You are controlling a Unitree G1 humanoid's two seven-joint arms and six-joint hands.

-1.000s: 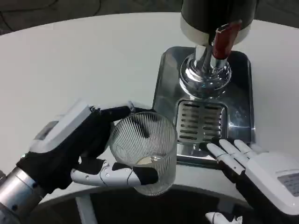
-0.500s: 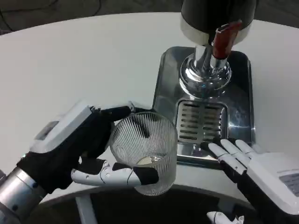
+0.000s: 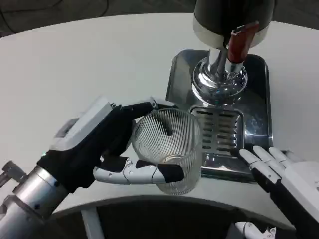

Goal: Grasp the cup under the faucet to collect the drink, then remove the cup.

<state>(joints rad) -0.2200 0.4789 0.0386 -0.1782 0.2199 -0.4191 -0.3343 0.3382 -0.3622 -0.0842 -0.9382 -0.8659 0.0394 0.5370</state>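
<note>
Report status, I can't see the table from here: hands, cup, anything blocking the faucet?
Left hand grips ribbed glass cup, left of drip grate. Right hand open at tray front edge. Below faucet, grate bare.

Left hand (image 3: 94,149) gripping cup (image 3: 167,149) (seemingly empty), beside drip tray (image 3: 172,89)

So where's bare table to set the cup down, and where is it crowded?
Free: the white table left of the metal tray, beyond the left hand holding the ribbed cup. Crowded: the tray under the faucet, with the right hand at its near corner.
</note>
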